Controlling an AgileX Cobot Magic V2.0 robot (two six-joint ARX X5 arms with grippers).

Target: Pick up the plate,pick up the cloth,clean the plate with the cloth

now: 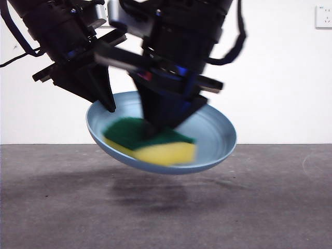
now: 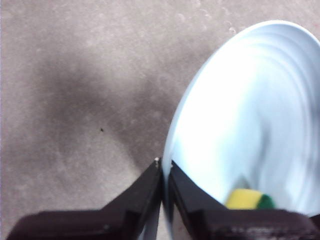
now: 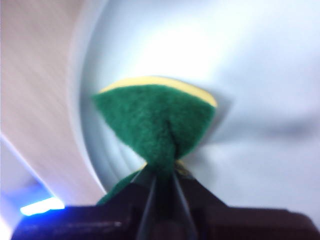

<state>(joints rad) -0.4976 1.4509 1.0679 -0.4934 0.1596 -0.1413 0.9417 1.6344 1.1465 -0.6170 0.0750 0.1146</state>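
The light-blue plate (image 1: pixel 215 140) hangs tilted above the table. My left gripper (image 1: pixel 110 106) is shut on its left rim; in the left wrist view the left gripper (image 2: pixel 164 167) pinches the plate (image 2: pixel 250 115) at its edge. The cloth (image 1: pixel 155 142), a yellow sponge with a dark green top, lies pressed inside the plate. My right gripper (image 1: pixel 166 124) comes down from above and is shut on it. The right wrist view shows the right gripper (image 3: pixel 162 177) squeezing the cloth (image 3: pixel 155 117) against the plate (image 3: pixel 250 75). A corner of the cloth (image 2: pixel 247 199) shows in the left wrist view.
A grey table (image 1: pixel 259 207) runs below, with the plate's shadow under it. Behind stands a white wall with a socket (image 1: pixel 323 16) at the upper right.
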